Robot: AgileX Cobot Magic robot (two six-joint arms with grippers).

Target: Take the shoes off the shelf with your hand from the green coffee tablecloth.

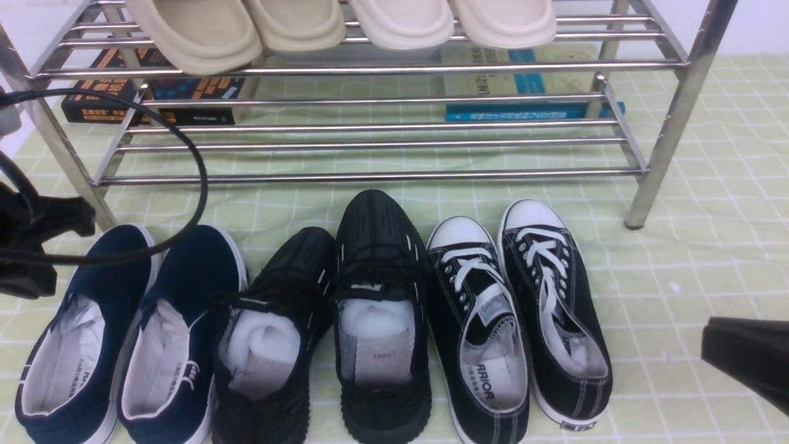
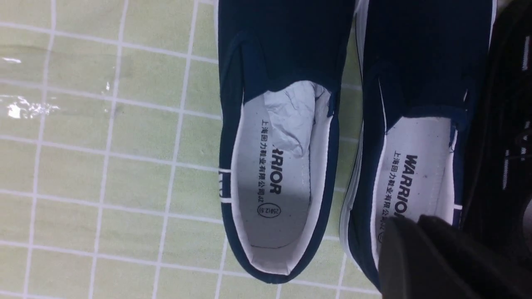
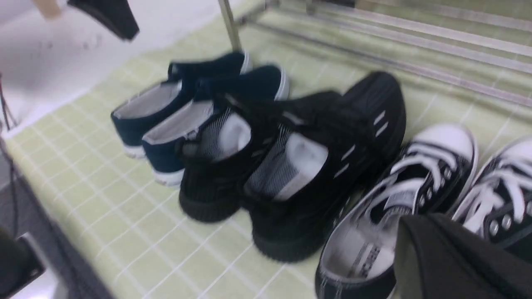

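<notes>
Green cloth (image 1: 678, 265), gridded with white lines, extends beneath the rack and three pairs of footwear. The steel rack (image 1: 370, 179) stands toward the cloth's back edge; its upper tier bears four pale clogs (image 1: 296, 24). The knit shoes (image 1: 382, 271), black and paper-stuffed, lie on the cloth before the rack, toes toward it, between navy slip-ons (image 1: 197, 259), nearer the cloth's left edge, and white-toed sneakers (image 1: 555, 296). Books (image 1: 518, 92) lie behind the rack's lower bars. The right jaws (image 3: 424, 220) are closed, empty. The left jaws (image 2: 411, 222) hold nothing visible; they are closed.
</notes>
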